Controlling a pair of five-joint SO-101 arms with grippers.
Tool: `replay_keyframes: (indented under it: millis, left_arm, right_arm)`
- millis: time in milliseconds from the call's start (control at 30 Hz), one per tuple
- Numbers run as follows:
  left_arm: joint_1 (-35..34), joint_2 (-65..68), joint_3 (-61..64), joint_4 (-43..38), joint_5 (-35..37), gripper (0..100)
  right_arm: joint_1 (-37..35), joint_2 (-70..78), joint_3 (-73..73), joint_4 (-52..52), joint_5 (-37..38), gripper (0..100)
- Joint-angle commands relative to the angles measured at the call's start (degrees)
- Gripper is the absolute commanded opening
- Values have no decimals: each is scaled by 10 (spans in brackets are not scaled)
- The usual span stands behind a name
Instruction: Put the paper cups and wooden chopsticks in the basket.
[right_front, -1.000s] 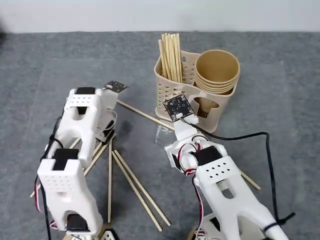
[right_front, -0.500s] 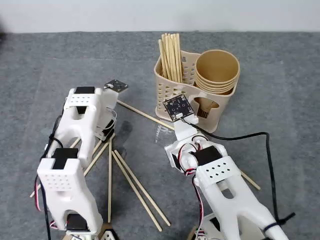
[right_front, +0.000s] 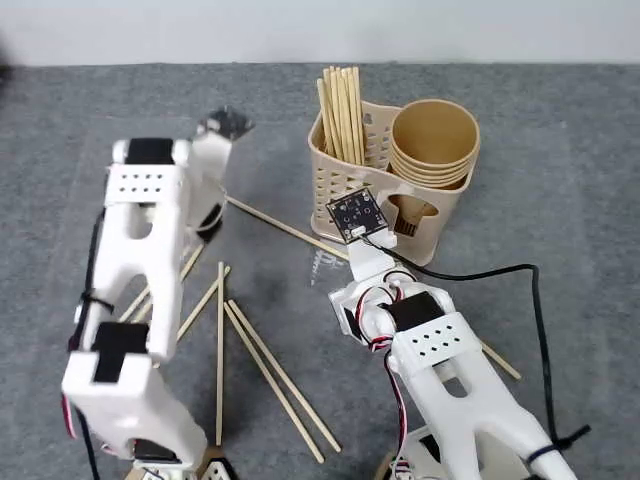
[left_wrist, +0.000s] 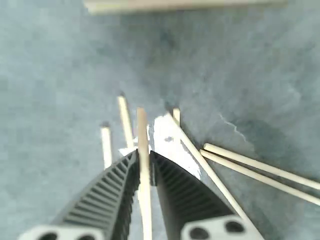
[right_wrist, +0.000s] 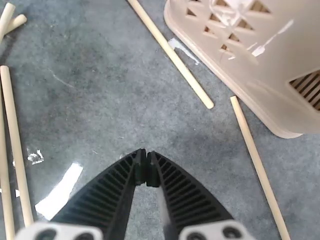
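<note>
The beige basket (right_front: 352, 183) stands at the back with several chopsticks (right_front: 340, 105) upright in one compartment and stacked paper cups (right_front: 434, 140) in the other. Loose chopsticks (right_front: 272, 375) lie scattered on the grey mat. In the left wrist view my left gripper (left_wrist: 142, 154) is shut on one wooden chopstick (left_wrist: 141, 127), held above other loose sticks (left_wrist: 255, 167). The right gripper (right_wrist: 145, 156) is shut with nothing in it, low over the mat just in front of the basket (right_wrist: 260, 75). One chopstick (right_wrist: 170, 52) lies ahead of it and another (right_wrist: 257, 165) lies beside the basket's base.
The left arm (right_front: 145, 230) stands tall over the left side of the mat. The right arm (right_front: 430, 345) and its black cable (right_front: 535, 300) fill the front right. A pale wall edge runs along the back.
The left arm has risen and swung toward the back of the table, its wrist now higher and farther away. The right arm has kept still.
</note>
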Motion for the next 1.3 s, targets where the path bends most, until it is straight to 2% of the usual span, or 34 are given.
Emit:
replay_keyframes:
  millis: [0,133,267,367,533,800,967,1100,1267]
  left_arm:
    - [25,-76,-99,33,2,11]
    - [39,-91,-212,34,58,12]
    - [81,-91,-333,32,96,12]
    - [120,-91,-398,-1,133,12]
    - [171,-91,-453,-100,186,12]
    - [219,-91,-453,-254,261,12]
    - [244,-90,-444,-320,271,12]
    - [253,-91,-389,-375,271,12]
    - [253,-95,-255,-453,271,12]
  right_arm:
    - [0,-26,0,-5,-5,9]
    - [-1,-26,1,0,-4,9]
    - [-3,-26,1,11,-1,9]
    - [-3,-22,1,8,-1,9]
    - [-3,-21,1,7,-1,9]
    - [-3,-20,1,7,-1,9]
    - [-3,-20,1,7,-1,9]
    - [-3,-20,1,7,-1,9]
    - [-3,-20,1,7,-1,9]
